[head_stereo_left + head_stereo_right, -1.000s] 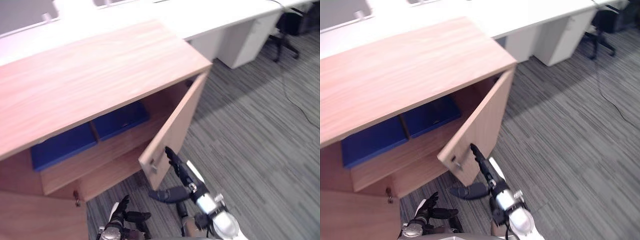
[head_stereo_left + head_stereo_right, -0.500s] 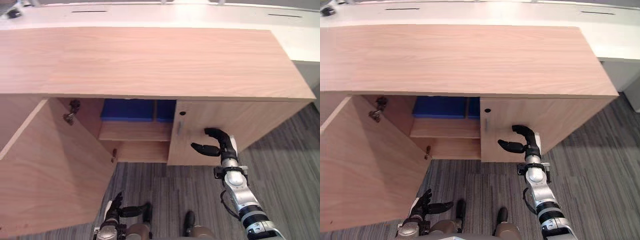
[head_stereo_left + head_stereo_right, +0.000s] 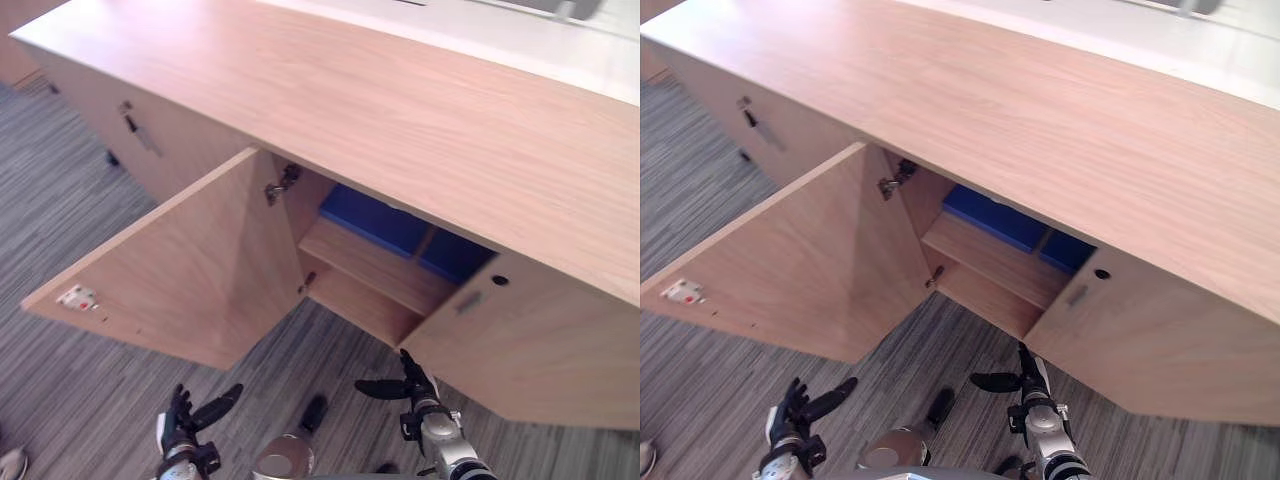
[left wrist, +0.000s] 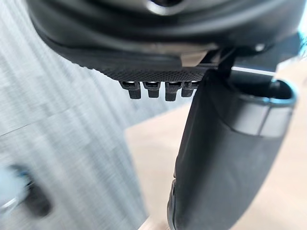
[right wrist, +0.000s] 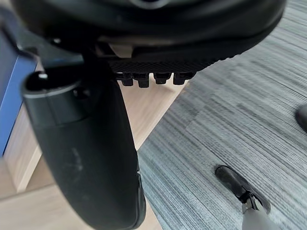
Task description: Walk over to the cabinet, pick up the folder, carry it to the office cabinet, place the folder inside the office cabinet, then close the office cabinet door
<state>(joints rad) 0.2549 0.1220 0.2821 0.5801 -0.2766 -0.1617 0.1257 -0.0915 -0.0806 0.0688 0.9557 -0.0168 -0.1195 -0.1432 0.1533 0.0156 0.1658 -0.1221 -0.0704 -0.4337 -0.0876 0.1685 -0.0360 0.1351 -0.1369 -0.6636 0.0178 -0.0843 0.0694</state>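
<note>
Left eye view: office cabinet w/ left door swung wide, right door nearly shut, blue folder lying on upper shelf inside; left hand and right hand low over carpet. Left wrist view: fingers straight, thumb apart, nothing held. Right wrist view: same relaxed pose, empty, folder's blue edge past thumb.

Both head eyes sit up high, looking steeply down across the long light-wood office cabinet onto the grey striped carpet. They share pretty much everything, the swung-open wooden door included, just offset a bit sideways. Wrist cams are super close: the left one peers along the dark left hand at carpet and pale wood, the right along the dark right hand at carpet and cabinet edge.
</note>
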